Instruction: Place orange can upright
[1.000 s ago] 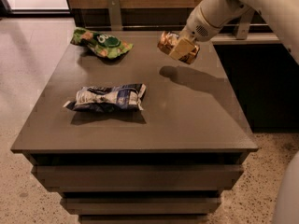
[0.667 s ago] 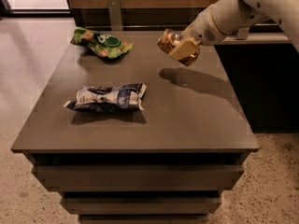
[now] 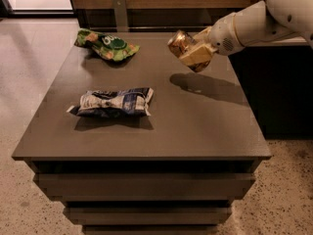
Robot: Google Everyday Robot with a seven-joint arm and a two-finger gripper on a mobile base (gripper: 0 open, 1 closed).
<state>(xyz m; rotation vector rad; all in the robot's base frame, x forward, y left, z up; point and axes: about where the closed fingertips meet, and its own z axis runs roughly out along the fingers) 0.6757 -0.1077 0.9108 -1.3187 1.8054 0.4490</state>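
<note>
The orange can (image 3: 179,42) is a small shiny orange-gold can, held tilted in the air above the far right part of the grey table (image 3: 195,126). My gripper (image 3: 191,52) comes in from the right on a white arm and is shut on the can. Its tan fingers (image 3: 198,57) wrap the can's lower side. The can's shadow falls on the tabletop below it.
A green snack bag (image 3: 106,45) lies at the table's far left. A blue-and-white snack bag (image 3: 113,102) lies at the middle left. A dark counter stands to the right of the table, a wooden wall behind it.
The arm has turned so it now reaches in more from the right. The can stays held in about the same spot above the table.
</note>
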